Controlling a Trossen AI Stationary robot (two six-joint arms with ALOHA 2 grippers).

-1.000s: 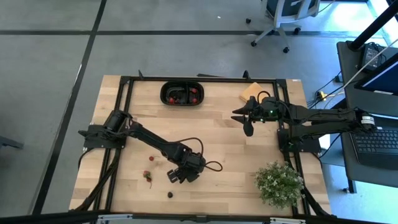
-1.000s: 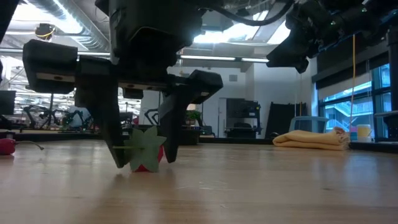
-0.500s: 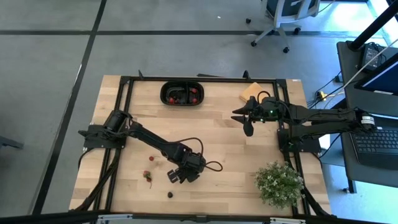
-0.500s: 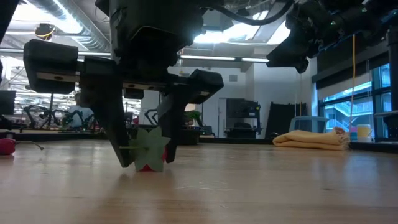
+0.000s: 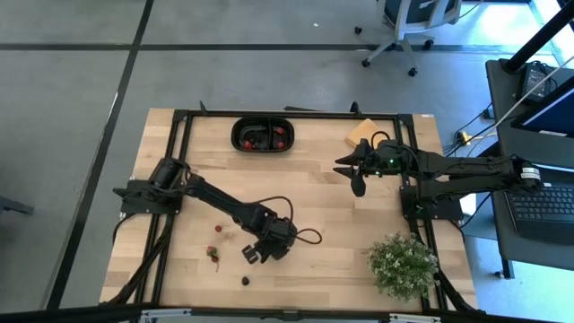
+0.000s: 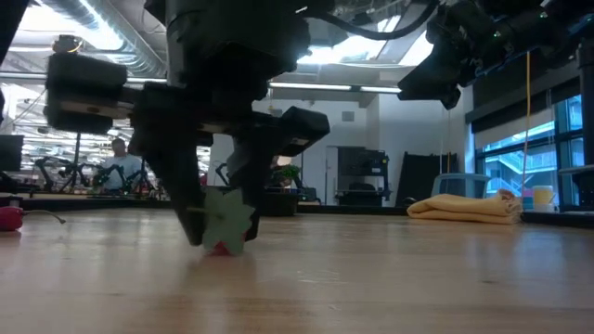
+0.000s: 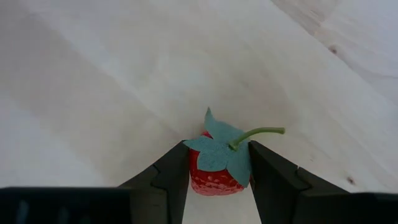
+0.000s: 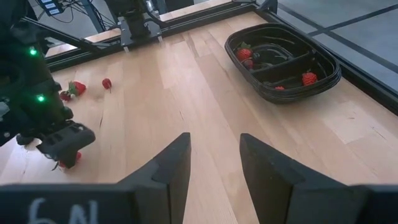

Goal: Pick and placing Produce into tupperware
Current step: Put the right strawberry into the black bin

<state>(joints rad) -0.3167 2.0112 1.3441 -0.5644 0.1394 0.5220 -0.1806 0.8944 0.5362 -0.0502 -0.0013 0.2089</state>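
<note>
A red strawberry [image 7: 214, 168] with a green top sits on the wooden table [image 5: 332, 224], in the near half left of centre; the left gripper [image 7: 217, 177] stands over it with one finger touching each side, pinching it; four more loose pieces lie nearby: three red ones [image 8: 76, 88] and one dark berry [image 5: 245, 281] towards the near edge; the black oval tupperware [image 5: 263, 135] rests at the far edge and holds about four pieces across its two compartments; the right gripper [image 5: 356, 169] hangs above the table's right side, jaws spread and holding nothing; one potted plant [image 5: 401, 265] and one tan pad [image 5: 360, 133] sit on the right.
</note>
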